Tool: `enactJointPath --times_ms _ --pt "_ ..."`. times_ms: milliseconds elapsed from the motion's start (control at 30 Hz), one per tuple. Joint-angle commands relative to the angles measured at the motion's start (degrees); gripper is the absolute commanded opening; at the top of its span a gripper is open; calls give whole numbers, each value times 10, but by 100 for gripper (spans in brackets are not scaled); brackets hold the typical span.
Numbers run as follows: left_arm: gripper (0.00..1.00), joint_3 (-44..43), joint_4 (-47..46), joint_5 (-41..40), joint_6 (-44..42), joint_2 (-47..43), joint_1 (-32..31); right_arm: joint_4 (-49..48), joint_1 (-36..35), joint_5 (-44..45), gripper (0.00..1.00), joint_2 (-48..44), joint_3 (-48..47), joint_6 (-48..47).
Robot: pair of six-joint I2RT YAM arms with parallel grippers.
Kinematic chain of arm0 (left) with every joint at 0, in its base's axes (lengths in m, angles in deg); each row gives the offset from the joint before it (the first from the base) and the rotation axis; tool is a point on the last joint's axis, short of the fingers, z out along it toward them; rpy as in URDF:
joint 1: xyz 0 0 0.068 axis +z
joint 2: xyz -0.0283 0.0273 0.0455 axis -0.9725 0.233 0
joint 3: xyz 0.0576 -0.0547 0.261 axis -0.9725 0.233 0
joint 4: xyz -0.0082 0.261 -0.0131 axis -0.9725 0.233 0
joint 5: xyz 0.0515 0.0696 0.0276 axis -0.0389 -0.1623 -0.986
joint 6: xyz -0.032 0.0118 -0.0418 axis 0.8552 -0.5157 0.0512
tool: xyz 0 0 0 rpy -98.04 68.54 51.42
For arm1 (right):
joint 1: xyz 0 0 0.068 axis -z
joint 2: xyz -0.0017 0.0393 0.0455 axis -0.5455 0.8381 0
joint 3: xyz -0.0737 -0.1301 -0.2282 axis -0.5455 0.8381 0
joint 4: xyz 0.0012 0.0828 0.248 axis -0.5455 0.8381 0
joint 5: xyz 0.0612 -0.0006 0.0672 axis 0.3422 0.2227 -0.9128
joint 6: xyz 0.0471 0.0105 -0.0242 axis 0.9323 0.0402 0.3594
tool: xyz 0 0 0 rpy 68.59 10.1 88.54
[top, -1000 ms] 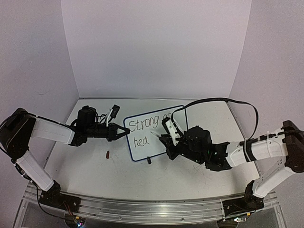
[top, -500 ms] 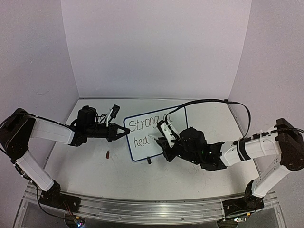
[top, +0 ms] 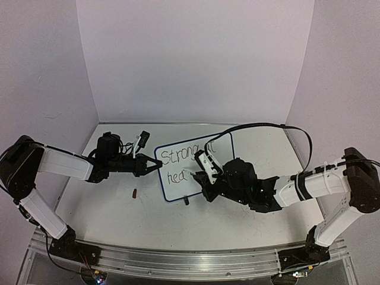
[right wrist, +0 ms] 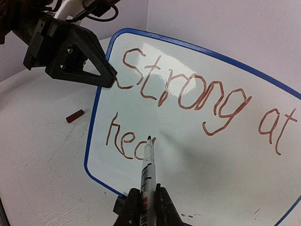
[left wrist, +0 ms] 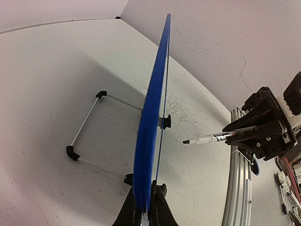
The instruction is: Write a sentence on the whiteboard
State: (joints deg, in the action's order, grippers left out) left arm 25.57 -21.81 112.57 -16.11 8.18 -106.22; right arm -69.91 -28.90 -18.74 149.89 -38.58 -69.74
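The whiteboard [top: 178, 189] stands tilted at mid-table, blue-rimmed. My left gripper [top: 155, 166] is shut on its left edge; in the left wrist view the blue rim [left wrist: 153, 103] runs edge-on up from between the jaws [left wrist: 146, 207]. The sentence [right wrist: 186, 96] reads "Strong at" on top and "hea" [right wrist: 123, 141] below, in reddish-brown strokes. My right gripper [right wrist: 146, 202] is shut on a marker [right wrist: 147, 165]. The marker's black tip is at the board just right of "hea". In the top view the right gripper [top: 205, 178] covers the board's right part.
A small red-brown cap [top: 135, 192] lies on the table left of the board. A black clip foot [top: 186, 200] sits at the board's lower rim, and a wire stand [left wrist: 84, 125] props it from behind. An aluminium rail [top: 178, 258] runs along the near edge.
My right gripper has shifted a little left with the marker along the second line. The left gripper and the board have not moved.
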Motion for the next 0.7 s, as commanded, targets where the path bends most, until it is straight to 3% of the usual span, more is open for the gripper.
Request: enactJointPath --times_ms 0,267,667 --pt "0 -1 38 -65 -27 -8 7 -15 1 11 0 -3 -10 -2" --pt "0 -1 38 -69 -26 -10 7 -33 1 48 0 -6 -3 -9" --pt "0 -1 38 -73 -26 -12 7 -63 1 -35 0 -39 31 -23"
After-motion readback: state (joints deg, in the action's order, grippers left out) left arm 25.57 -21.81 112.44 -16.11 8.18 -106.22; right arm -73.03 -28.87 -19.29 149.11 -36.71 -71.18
